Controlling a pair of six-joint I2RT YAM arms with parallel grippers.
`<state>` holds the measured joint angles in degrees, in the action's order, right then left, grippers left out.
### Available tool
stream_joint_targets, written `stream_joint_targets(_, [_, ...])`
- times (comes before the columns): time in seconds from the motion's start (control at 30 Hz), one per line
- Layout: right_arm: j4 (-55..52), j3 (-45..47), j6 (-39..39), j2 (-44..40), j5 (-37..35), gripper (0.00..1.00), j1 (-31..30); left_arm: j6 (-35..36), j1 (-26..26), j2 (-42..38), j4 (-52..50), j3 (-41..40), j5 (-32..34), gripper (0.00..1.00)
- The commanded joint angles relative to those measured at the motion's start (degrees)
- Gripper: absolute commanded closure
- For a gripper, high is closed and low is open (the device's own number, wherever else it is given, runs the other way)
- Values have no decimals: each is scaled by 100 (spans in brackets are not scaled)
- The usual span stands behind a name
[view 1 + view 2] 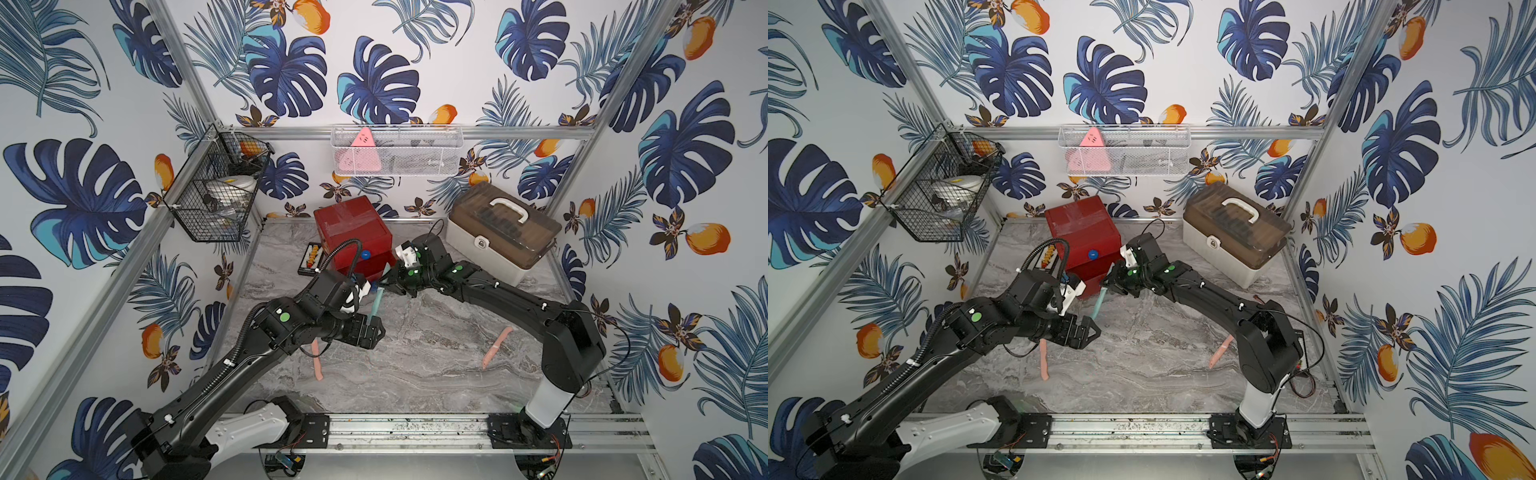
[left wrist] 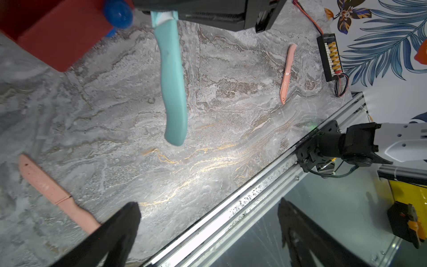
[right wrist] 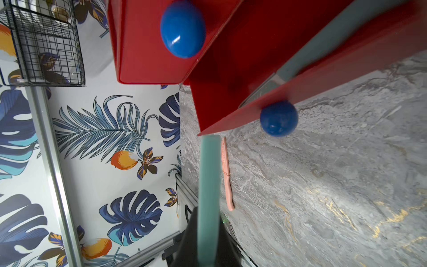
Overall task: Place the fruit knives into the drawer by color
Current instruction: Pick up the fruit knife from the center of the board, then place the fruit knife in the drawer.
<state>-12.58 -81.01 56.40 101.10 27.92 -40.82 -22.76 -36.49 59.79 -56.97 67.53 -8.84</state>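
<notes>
My right gripper (image 1: 386, 284) is clamped on one teal knife (image 2: 173, 81), its top partly hidden by my fingers, just before the red chest's (image 1: 353, 232) pulled-out lower drawer (image 3: 231, 104), where what looks like a second teal knife (image 3: 323, 46) leans. Two more lie on the table well in front of the chest: a pink knife (image 1: 318, 359) half under my left wrist and another pink knife (image 1: 496, 347). My left gripper (image 2: 208, 208) hovers well above the table, fingers spread wide, empty.
</notes>
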Motion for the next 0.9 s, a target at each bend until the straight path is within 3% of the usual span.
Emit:
stream_joint_targets(0.0, [-311,-367,590,143,-170,100,1,316,26,-89,-430,153,710,1])
stream_joint_targets(0.37, [-1301,-1221,2649,501,-810,100,48,-27,334,-388,-890,400,2229,1])
stream_joint_targets(0.6, [-1162,-1502,3228,874,-761,100,56,33,872,-574,-736,602,2129,1])
stream_joint_targets(0.87, [-1261,-1995,3325,1287,-806,100,65,426,1281,-598,-455,496,1112,1])
